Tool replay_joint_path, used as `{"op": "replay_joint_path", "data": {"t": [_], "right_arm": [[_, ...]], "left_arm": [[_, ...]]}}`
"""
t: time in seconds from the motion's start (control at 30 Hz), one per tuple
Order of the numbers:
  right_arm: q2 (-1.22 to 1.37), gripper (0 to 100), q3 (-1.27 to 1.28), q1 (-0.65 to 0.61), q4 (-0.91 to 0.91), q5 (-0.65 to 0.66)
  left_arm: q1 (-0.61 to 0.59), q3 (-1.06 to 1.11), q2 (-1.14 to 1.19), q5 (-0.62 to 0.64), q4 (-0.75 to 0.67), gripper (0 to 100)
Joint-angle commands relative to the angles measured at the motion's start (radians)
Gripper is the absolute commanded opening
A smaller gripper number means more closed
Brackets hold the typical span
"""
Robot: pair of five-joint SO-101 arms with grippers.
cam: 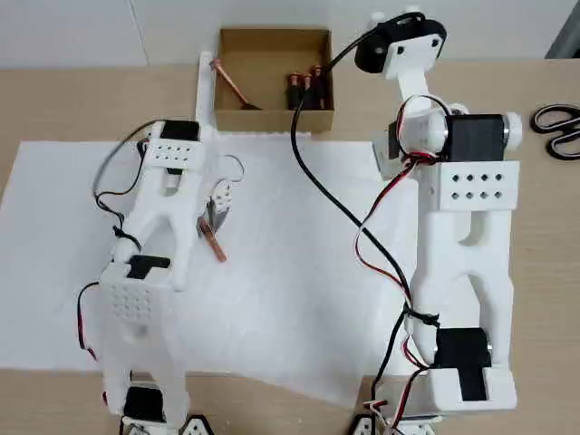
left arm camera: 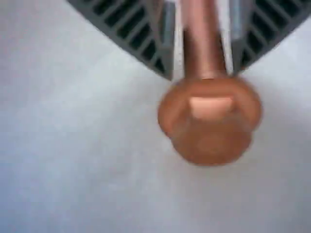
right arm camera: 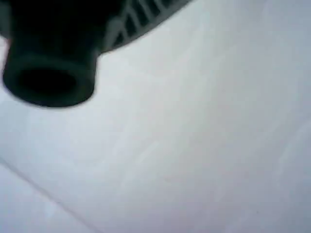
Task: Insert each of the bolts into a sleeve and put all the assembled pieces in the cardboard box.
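My left gripper hangs over the white sheet, shut on a copper bolt. In the left wrist view the bolt's round head juts out below the ribbed fingers, and its shaft is clamped between them. The right gripper holds a black sleeve with its open end facing the sheet. The right arm stands folded at the right of the table. The cardboard box sits at the back. It holds a few assembled pieces, and another copper bolt leans near its left wall.
A white sheet covers the middle of the wooden table. Black-handled scissors lie at the right edge. Cables run from the right arm across the sheet.
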Motion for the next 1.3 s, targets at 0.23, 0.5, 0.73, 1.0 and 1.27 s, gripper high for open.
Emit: {"op": "replay_joint_path", "data": {"t": [0.23, 0.5, 0.73, 1.0, 1.27], "right_arm": [[-0.048, 0.3, -0.005, -0.002, 0.005, -0.012], [-0.048, 0.3, -0.005, -0.004, 0.005, -0.014], [-0.048, 0.3, -0.005, -0.004, 0.005, -0.014], [-0.054, 0.3, -0.005, -0.004, 0.004, -0.014], [-0.058, 0.3, -0.012, -0.044, -0.008, -0.009]], "left_arm": [[-0.074, -0.012, -0.003, 0.006, -0.029, 8], [-0.071, -0.004, -0.002, 0.008, -0.069, 8], [-0.068, 0.016, 0.000, 0.011, -0.071, 0], [-0.011, 0.010, -0.015, -0.020, -0.041, 0], [0.063, -0.119, -0.206, -0.106, 0.031, 0]]}}
